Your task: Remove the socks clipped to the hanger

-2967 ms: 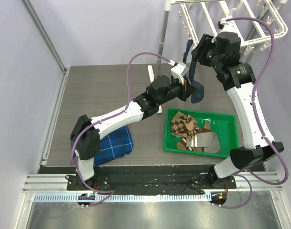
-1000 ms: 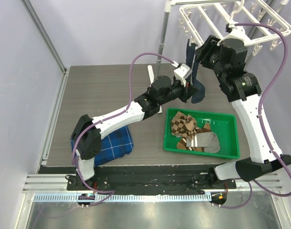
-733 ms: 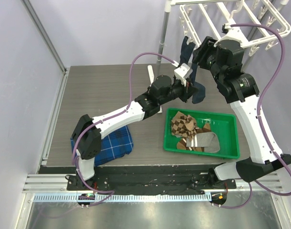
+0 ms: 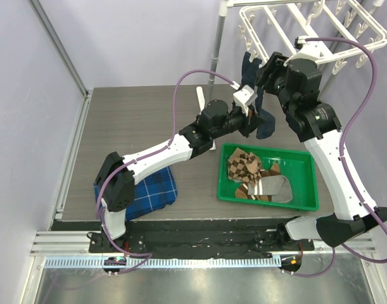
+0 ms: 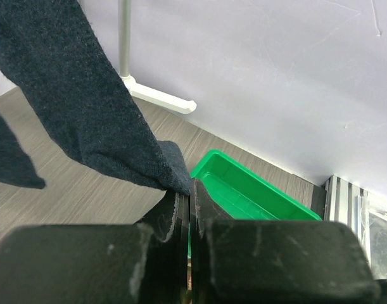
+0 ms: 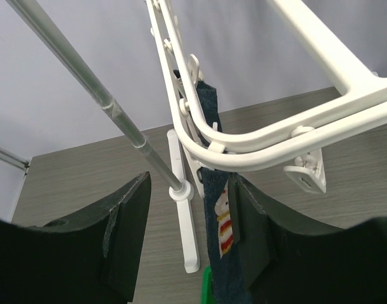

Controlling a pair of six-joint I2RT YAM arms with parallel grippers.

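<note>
The navy sock (image 4: pixel 263 124) hangs clipped to the white hanger (image 4: pixel 252 33), above the counter's (image 4: pixel 136 120) 1 o'clock. The left tool (image 5: pixel 190 190) is pinched tight on the sock's lower edge. The right tool (image 6: pixel 188 183), jaws parted, is up by the clip and holds nothing. Other socks (image 4: pixel 253 177) lie in the green tray (image 4: pixel 269 153) at 5 o'clock.

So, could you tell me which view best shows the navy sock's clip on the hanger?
Right wrist: the navy sock hangs clipped under the hanger rim. Top shows it small; left wrist only its end in shut left jaws.
</note>
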